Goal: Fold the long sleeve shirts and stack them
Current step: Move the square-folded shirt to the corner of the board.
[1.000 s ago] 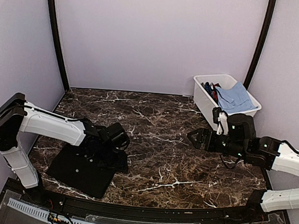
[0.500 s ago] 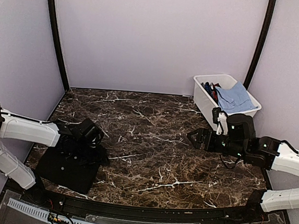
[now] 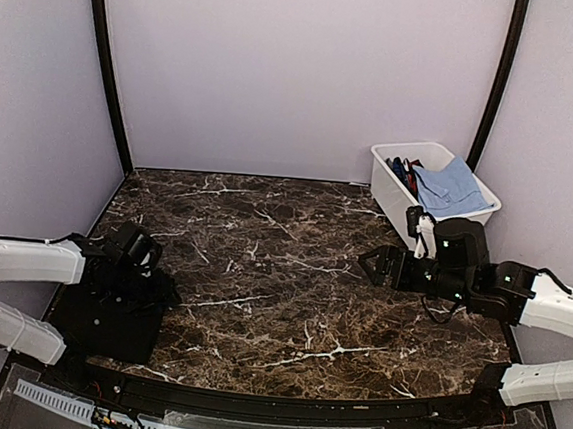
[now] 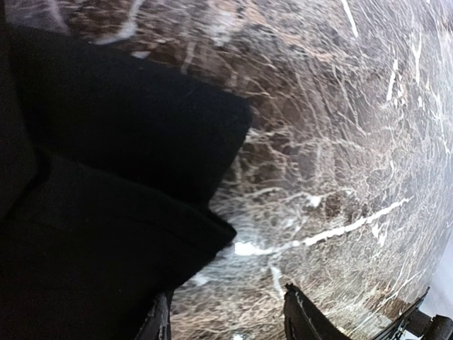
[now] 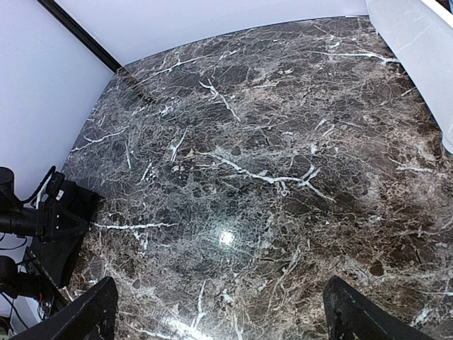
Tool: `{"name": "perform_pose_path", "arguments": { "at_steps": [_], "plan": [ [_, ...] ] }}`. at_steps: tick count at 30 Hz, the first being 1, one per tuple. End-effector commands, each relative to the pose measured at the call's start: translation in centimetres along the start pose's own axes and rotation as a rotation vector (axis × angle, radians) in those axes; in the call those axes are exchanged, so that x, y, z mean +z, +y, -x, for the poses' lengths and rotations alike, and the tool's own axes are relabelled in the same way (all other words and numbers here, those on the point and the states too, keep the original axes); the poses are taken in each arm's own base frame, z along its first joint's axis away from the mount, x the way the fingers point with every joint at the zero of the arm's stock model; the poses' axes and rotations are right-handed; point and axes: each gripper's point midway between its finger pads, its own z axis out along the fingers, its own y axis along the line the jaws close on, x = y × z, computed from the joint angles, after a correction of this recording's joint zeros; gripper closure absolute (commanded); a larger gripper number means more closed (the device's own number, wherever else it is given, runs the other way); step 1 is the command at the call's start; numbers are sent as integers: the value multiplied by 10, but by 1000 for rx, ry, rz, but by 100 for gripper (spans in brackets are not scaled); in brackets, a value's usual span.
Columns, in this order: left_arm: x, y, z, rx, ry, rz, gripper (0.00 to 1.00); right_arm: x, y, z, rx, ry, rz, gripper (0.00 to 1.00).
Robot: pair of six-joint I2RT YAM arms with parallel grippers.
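Top external: right hand (image 3: 367, 266) aloft, splayed

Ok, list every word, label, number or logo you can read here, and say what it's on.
None: no word, number or logo can be read in any view.
The black shirt shows no legible label.
The white bin and the blue cloth in it show no print.

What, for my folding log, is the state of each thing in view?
Black shirt: folded flat at the table's near left corner.
Left gripper: partly open, at the shirt's edge.
Right gripper: wide open, empty, above the table.
White bin: holds loosely piled clothes, blue one on top.
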Motion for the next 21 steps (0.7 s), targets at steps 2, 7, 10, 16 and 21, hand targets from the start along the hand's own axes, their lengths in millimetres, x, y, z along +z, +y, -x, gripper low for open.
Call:
{"name": "perform_pose_path", "arguments": {
  "at_steps": [2,7,10,16,21],
  "plan": [
    [-2,55,-26,-51,82,166,44,-2,3,8,9,-31,13,2],
    [-5,56,-28,-87,85,161,44,-4,3,9,11,-34,15,2],
    [-7,54,-31,-103,93,149,44,-4,3,8,9,-35,16,2],
    [-13,47,-29,-92,102,132,43,-3,3,8,5,-38,19,2],
    [-33,14,-7,-24,45,72,37,-2,5,11,-10,-43,17,1]
  ]
}}
